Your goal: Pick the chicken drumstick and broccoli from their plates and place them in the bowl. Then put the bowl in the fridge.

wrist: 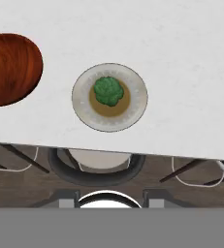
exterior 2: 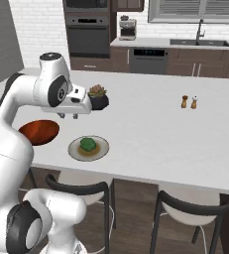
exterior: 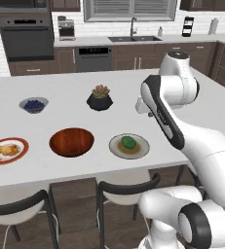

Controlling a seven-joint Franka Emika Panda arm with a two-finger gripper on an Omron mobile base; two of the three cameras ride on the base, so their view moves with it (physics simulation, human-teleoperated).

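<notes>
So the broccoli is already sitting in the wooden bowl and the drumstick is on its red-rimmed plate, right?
Not quite. The broccoli sits on its beige-grey plate; the wooden bowl beside it holds nothing, as the hand view and left base view show. The drumstick is indeed on the red-rimmed plate.

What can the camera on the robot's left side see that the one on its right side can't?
Left base view alone: the chicken drumstick on its red-rimmed plate, and a small bowl of blueberries. Right base view alone: two small shakers on the counter. Both: the wooden bowl, the broccoli on its beige plate, the potted succulent, and the oven, sink and window behind.
</notes>
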